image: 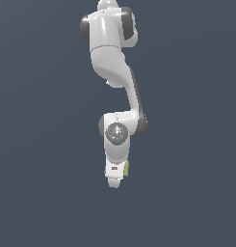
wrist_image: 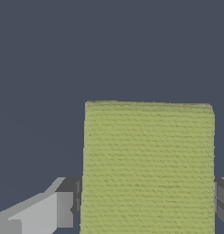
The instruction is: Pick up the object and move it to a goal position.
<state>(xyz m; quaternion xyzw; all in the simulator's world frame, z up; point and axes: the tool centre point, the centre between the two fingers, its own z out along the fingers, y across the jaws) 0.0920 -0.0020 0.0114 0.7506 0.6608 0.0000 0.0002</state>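
Here, reading the wrist view across, I see first one of my grey fingers (wrist_image: pixel 49 212), a blocky, matte pad whose inner face meets the side of the yellow-green block (wrist_image: pixel 147 167); then the block itself, filling the middle of the picture; then the edge of my other finger (wrist_image: pixel 221 201) pressed to its far side. So my pincer (image: pixel 115 177) is clamped on the block, flank against flank, with no gap showing on either side. The block looks square-edged and flat-faced, covered in a fine ribbed, almost woven stripe, and it keeps its straight outline under my squeeze, so I judge it stiff, not soft. It is narrower than my hand, and I take it to be light; the ribbing should give my pads some bite, so I expect little slip. Two opposite flat faces, near the middle, seem the right place to grip. In the exterior view my glossy white arm (image: pixel 112 53) hangs down the middle against a plain dark grey ground, and only a sliver of the block shows at the exterior view's right of my hand. No goal marker is visible.
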